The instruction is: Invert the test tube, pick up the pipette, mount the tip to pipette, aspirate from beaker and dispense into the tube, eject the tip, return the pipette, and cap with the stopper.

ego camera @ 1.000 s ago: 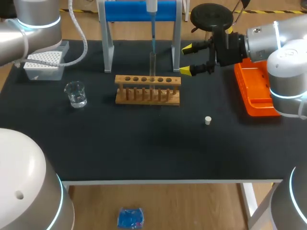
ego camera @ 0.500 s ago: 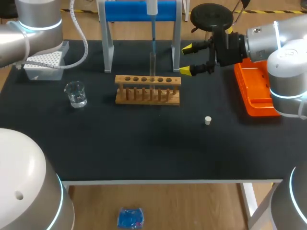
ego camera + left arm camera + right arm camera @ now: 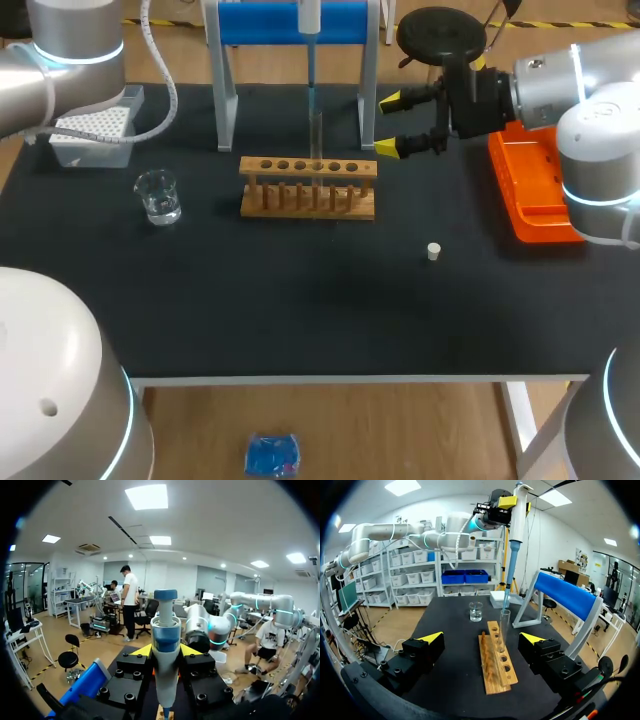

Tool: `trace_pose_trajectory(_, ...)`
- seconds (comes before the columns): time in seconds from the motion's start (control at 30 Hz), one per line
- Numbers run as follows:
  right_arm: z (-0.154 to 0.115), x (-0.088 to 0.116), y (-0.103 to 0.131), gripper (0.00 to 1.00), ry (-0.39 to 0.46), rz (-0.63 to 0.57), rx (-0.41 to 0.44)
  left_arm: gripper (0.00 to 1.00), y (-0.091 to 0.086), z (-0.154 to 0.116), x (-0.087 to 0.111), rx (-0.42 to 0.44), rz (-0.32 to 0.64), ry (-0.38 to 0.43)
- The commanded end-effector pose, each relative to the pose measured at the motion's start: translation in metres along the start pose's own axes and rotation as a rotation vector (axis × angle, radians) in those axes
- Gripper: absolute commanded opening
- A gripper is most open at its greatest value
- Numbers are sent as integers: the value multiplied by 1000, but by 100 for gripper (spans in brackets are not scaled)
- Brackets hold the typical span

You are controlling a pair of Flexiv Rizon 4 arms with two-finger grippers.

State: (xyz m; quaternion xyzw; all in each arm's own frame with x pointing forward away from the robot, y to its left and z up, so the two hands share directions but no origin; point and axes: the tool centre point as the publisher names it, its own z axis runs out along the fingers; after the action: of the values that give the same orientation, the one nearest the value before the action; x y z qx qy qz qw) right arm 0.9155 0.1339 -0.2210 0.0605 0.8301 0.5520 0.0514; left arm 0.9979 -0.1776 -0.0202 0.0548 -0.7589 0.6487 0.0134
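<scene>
My left gripper (image 3: pixel 165 652) is shut on the white-and-blue pipette (image 3: pixel 165 655), held upright; it shows high up in the right wrist view, left gripper (image 3: pixel 501 503) around the pipette (image 3: pixel 516 515). The pipette (image 3: pixel 312 40) hangs over the wooden rack (image 3: pixel 308 187), its tip just above the mouth of the glass test tube (image 3: pixel 503 627) standing in the rack (image 3: pixel 496 660). The tube (image 3: pixel 318 135) is upright. My right gripper (image 3: pixel 405 125) hangs open, right of the rack, holding nothing. Its own view shows the right gripper (image 3: pixel 482 640) facing the rack's end. A white stopper (image 3: pixel 433 251) lies on the mat.
A beaker (image 3: pixel 158 195) with clear liquid stands left of the rack. The tip box (image 3: pixel 92 135) sits at the back left. A blue-and-white pipette stand (image 3: pixel 290 25) rises behind the rack. An orange tray (image 3: pixel 530 190) lies at the right edge.
The pipette in my left gripper has shifted slightly to the left above the tube. The right arm has stayed still.
</scene>
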Motion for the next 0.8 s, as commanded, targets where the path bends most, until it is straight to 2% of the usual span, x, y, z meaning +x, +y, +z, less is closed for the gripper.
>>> trace_pose_trajectory(0.03, 0, 0, 0, 100, -2, 0, -1, 0, -1, -2, 4, 6, 2, -19)
trace_pose_trajectory(0.47, 0, 0, 0, 100, -2, 0, -1, 0, -2, -3, 1, 61, 30, -61)
trace_pose_trajectory(0.8, 0, 0, 0, 100, -2, 0, -1, 0, -3, 2, 1, 75, 33, -30)
